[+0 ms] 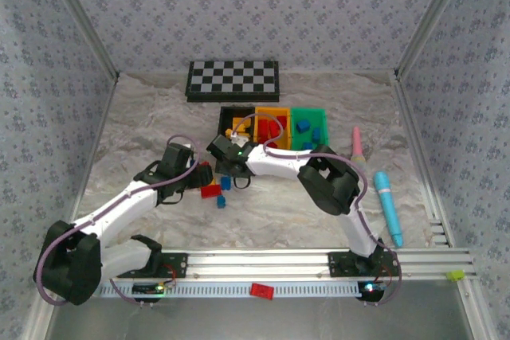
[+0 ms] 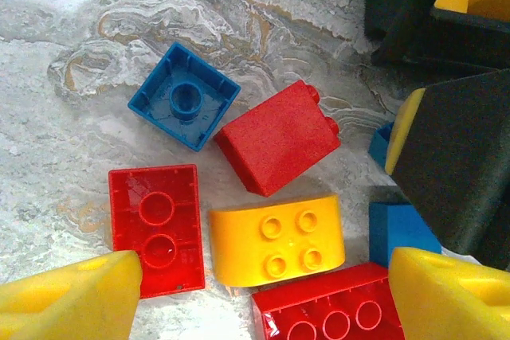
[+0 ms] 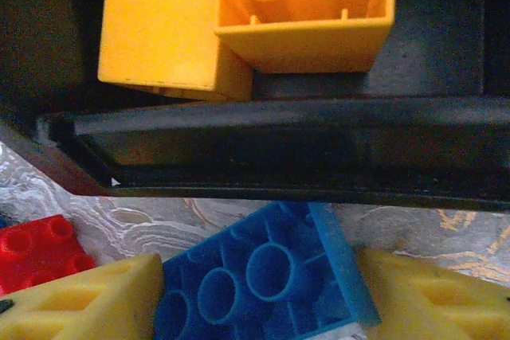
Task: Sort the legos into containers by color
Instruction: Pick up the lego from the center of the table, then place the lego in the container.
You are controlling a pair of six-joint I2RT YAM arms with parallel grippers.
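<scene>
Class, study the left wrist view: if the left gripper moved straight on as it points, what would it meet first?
Most likely the yellow brick, studs up, centred ahead of the open left gripper, though depth is unclear.

Scattered legos (image 2: 276,146) on marbled table (image 2: 72,61)

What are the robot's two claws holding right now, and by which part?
The right gripper is still closing to pinch an upside-down blue plastic brick by opposite side walls. The left gripper hangs open, holding nothing.
</scene>
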